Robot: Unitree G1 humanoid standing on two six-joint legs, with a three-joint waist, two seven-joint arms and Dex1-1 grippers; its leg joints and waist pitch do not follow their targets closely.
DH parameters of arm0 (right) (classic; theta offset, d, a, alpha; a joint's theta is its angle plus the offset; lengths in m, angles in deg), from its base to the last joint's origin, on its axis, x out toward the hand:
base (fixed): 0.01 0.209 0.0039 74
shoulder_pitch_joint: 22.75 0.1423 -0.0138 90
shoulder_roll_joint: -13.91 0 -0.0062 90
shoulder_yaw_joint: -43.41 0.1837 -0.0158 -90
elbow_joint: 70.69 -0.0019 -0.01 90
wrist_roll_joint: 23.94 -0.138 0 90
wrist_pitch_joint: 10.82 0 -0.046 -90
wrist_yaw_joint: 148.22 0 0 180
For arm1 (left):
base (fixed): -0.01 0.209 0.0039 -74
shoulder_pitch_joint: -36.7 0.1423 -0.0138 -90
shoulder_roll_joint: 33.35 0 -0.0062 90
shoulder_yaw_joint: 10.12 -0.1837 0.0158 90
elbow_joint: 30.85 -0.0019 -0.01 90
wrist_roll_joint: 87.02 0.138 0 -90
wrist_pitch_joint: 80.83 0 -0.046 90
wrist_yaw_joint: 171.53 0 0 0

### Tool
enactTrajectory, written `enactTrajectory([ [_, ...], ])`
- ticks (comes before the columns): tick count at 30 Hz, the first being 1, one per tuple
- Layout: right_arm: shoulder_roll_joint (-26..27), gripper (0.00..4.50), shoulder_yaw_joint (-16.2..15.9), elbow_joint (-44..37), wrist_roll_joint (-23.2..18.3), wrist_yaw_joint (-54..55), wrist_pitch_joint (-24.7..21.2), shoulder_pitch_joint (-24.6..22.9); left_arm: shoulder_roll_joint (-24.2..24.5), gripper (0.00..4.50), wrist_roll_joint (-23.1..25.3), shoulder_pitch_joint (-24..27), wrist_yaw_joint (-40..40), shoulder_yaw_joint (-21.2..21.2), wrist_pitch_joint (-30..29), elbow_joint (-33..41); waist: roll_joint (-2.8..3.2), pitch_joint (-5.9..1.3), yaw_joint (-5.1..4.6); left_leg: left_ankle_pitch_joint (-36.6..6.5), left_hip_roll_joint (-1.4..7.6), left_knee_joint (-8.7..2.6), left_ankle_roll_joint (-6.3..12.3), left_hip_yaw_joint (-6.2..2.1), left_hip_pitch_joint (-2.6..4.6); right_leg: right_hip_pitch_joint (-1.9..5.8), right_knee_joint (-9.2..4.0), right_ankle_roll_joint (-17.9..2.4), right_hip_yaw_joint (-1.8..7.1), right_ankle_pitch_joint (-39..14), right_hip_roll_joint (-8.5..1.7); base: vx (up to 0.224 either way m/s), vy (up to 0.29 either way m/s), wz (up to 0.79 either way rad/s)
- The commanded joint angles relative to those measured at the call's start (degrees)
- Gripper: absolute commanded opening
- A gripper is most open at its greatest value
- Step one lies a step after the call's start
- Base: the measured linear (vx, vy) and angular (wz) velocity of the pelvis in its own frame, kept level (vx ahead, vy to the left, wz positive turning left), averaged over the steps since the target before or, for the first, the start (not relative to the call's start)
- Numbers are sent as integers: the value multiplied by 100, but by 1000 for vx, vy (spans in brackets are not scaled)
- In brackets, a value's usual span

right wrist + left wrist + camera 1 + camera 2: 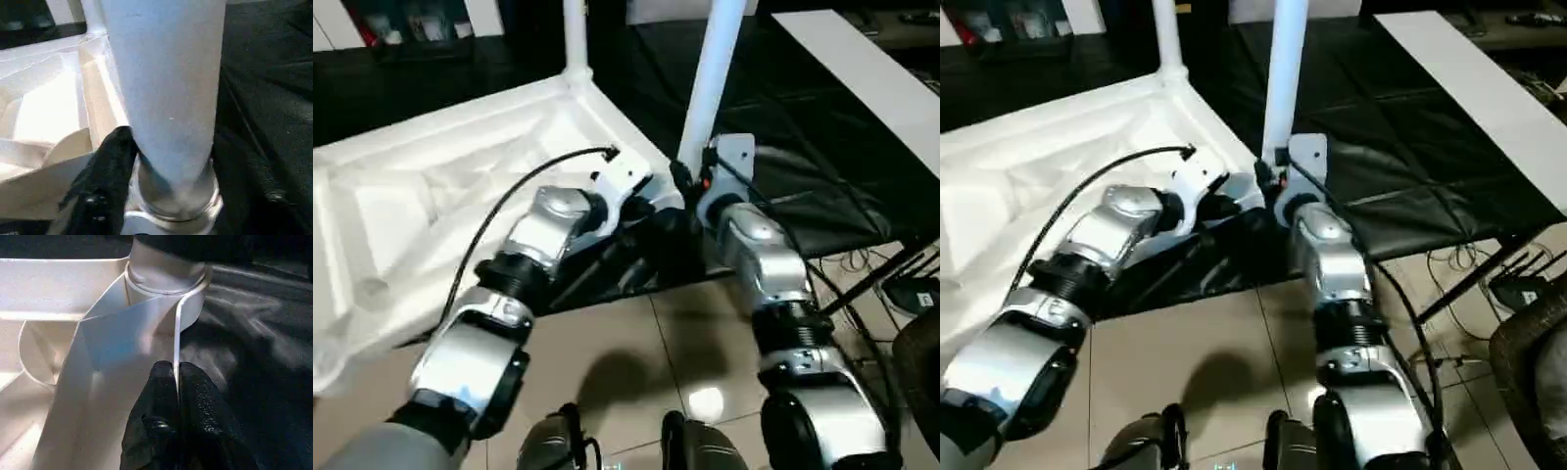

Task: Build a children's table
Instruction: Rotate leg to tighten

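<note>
The children's table top [431,186] lies upside down on a black cloth, ribbed underside up. Two white legs stand upright in its corner sockets, one at the far corner [575,34] and one at the near right corner [715,69]. My left gripper [177,369] is shut on the thin white rim [176,328] of the top, just beside the near corner socket [166,284]. My right gripper [688,186] sits at the base of the near leg [166,88], right above the socket.
The black cloth [803,186] spreads to the right of the table top. A long white board [862,69] lies at the back right. Cables [862,264] and a dark woven thing [920,362] lie on the tiled floor [636,362] to the right.
</note>
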Motion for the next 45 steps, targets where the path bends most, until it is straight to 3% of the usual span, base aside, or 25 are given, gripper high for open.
enactTrajectory([
  [1, 560, 278, -602, 205, -246, -426, -81, 3, -297, 0, -53, -239, 445, 41, 104, 32, -54, -535, 4, -1696, 360, -413, 179, -224, 262, 230, -388, -1069, 298, -1602, -461, 0, 0, 0],
  [2, 484, 303, -530, 243, -253, -460, 0, 25, -255, 0, -53, -217, 423, 53, 155, -16, -52, -543, 10, -1581, 364, -405, 260, -217, 263, 234, -375, -1115, 295, -1486, -459, 0, 0, 0],
  [4, 413, 313, -497, 253, -259, -488, 30, 19, -222, 0, -55, -202, 398, 58, 181, -25, -53, -558, 1, -1591, 353, -393, 331, -215, 244, 254, -370, -1121, 288, -1512, -464, 0, 0, 0],
  [5, 298, 325, -450, 249, -291, -567, 105, 1, -171, 0, -56, -172, 297, 37, 247, -9, -67, -585, -7, -1403, 347, -379, 406, -224, 202, 295, -339, -1132, 280, -1327, -471, 0, 0, 0],
  [7, 77, 337, -428, 202, -344, -812, 208, -45, -89, 0, -56, -104, 104, 1, 313, 51, -68, -632, -2, -1014, 345, -330, 595, -204, 192, 310, -289, -1233, 275, -797, -461, 0, 0, 0],
  [9, -274, 357, -431, 132, -314, -1278, 399, -126, 65, 0, -70, 57, -354, -109, 436, 235, -69, -653, 24, -529, 331, -282, 882, -173, 170, 329, -187, -1460, 268, -45, -437, 0, 0, 0],
  [11, -767, 377, -525, 24, -279, -2016, 562, -279, 263, 0, -84, 234, -760, -193, 501, 394, -42, -671, 29, -400, 335, -252, 1030, -174, 155, 358, -150, -1598, 253, 255, -436, 0, 0, 0],
  [13, -1043, 389, -556, -41, -311, -2409, 569, -366, 376, 0, -55, 304, -906, -253, 612, 414, -60, -673, 18, -372, 352, -236, 1119, -168, 159, 362, -132, -1689, 254, 363, -432, 0, 0, 0],
  [16, -1576, 397, -568, -201, -439, -3083, 620, -511, 601, 0, -6, 430, -1175, -361, 802, 444, -60, -654, 56, -649, 368, -237, 1047, -151, 209, 342, -198, -1728, 259, -128, -429, 0, 0, 0],
  [20, -2157, 397, -729, -421, -550, -3939, 758, -708, 850, 0, 60, 567, -1538, -489, 1044, 515, -59, -595, 76, -1293, 398, -285, 694, -170, 234, 301, -299, -1512, 263, -1214, -435, 0, 0, 0],
  [22, -2477, 397, -726, -641, -692, -4423, 726, -849, 1032, 0, 147, 656, -1821, -611, 1303, 582, -73, -608, 89, -1445, 399, -295, 582, -187, 226, 315, -331, -1371, 265, -1555, -452, 0, 0, 0],
  [29, -2764, 397, -658, -673, -851, -4822, 816, -919, 1198, 0, 7, 728, -2470, -709, 1695, 673, -52, -622, 135, -1456, 396, -286, 499, -181, 230, 280, -343, -1383, 270, -1619, -466, 0, 0, 0],
  [32, -2940, 397, -794, -710, -1093, -5567, 773, -974, 1353, 0, -156, 860, -3124, -843, 1847, 903, -46, -657, 190, -1269, 415, -267, 600, -160, 232, 288, -281, -1498, 265, -1210, -443, 0, 0, 0],
  [33, -2966, 397, -821, -724, -1134, -5703, 757, -985, 1369, 0, -172, 870, -3184, -856, 1851, 923, -51, -649, 211, -1281, 423, -258, 652, -143, 253, 262, -273, -1547, 271, -1149, -442, 0, 0, 0],
  [37, -3040, 397, -894, -518, -1303, -6256, 679, -845, 1477, 0, -278, 927, -3567, -909, 1902, 1079, -63, -666, 273, -1104, 423, -240, 747, -140, 233, 276, -233, -1595, 265, -1006, -450, 0, 0, 0],
  [45, -3122, 324, -1215, -217, -1351, -7072, 480, -563, 1636, 0, -367, 1026, -3992, -966, 1904, 1342, -72, -640, 296, -1313, 432, -262, 571, -157, 237, 253, -263, -1489, 265, -1507, -468, 0, 0, 0],
])
